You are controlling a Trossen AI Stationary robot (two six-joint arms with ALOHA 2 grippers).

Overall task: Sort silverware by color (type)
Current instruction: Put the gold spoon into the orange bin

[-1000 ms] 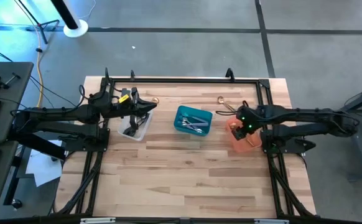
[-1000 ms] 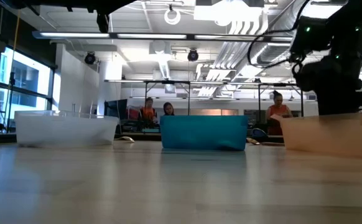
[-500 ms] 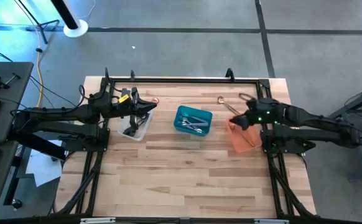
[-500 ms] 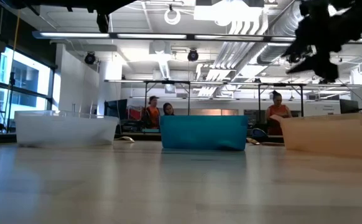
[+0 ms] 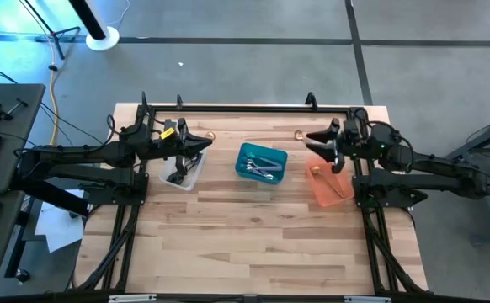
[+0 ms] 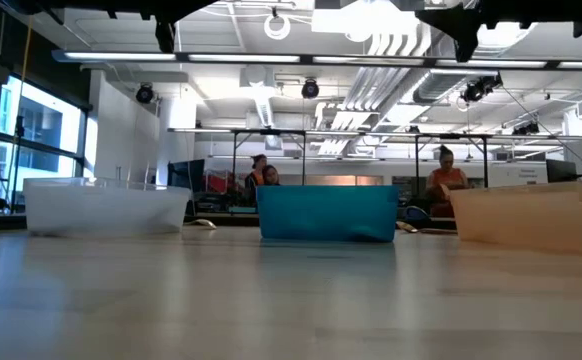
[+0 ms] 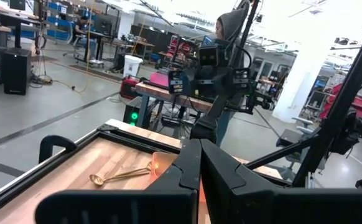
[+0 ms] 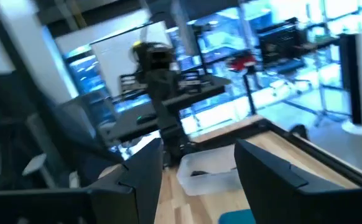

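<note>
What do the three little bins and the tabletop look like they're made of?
The clear bin, teal bin and orange bin look like smooth plastic: the clear one has cloudy walls that hide its contents from the side. The table looks like pale wood, with visible plank strips and grain.

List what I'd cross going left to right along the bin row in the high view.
Left gripper, shut, over the clear bin → teal bin → right gripper, open, above the orange bin. Two gold utensils lie behind the row, one near each gripper, so I leave them out.
</note>
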